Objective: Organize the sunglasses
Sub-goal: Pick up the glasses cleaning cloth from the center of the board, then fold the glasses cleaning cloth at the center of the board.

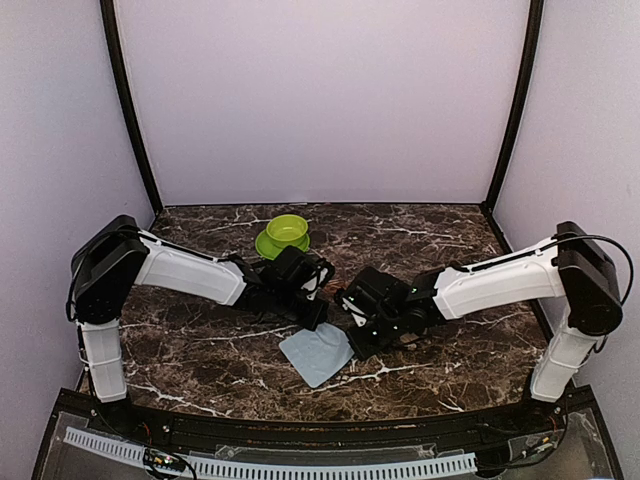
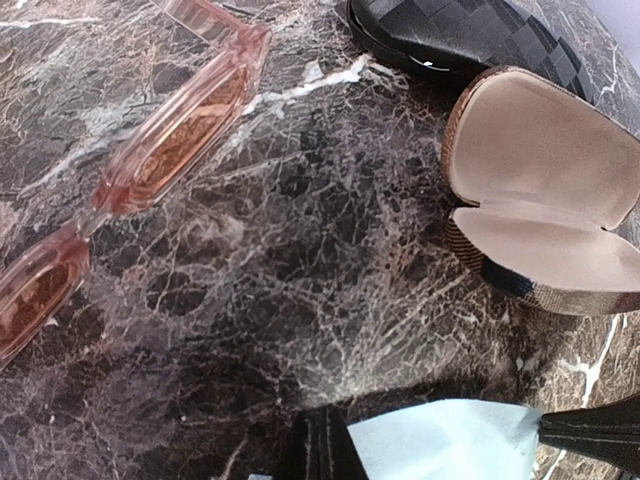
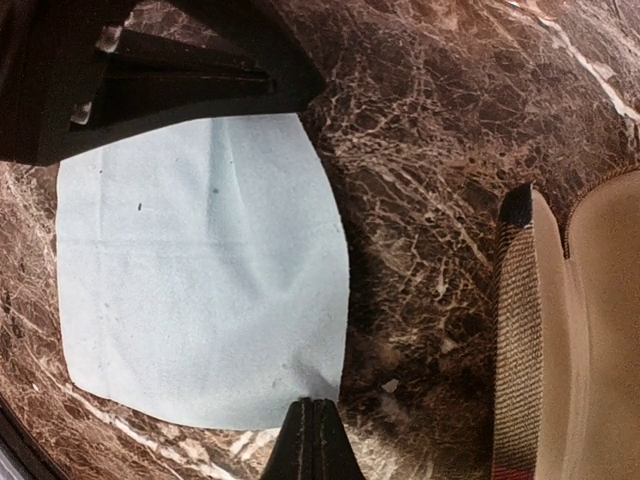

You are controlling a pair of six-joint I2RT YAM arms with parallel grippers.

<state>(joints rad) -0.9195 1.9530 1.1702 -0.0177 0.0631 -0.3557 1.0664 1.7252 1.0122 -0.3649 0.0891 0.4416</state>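
A dark brown marble surface with white veins fills the floor of a booth with plain lavender walls and black corner poles. Both arms reach in towards its middle.

A brown-and-beige striped glasses case lies open, its pale lining up, and a black woven-pattern case sits just behind it. A light blue cloth lies flat nearer the arm bases. A green bowl stands towards the back.

The sunglasses, pink-framed with reddish-brown translucent lenses, lie on the marble well apart from both cases, touched by neither tool.

The left tool is closed at the cloth's edge and most likely has hold of it. The right tool has its fingers pressed together at the cloth's border; I cannot tell whether fabric is caught.
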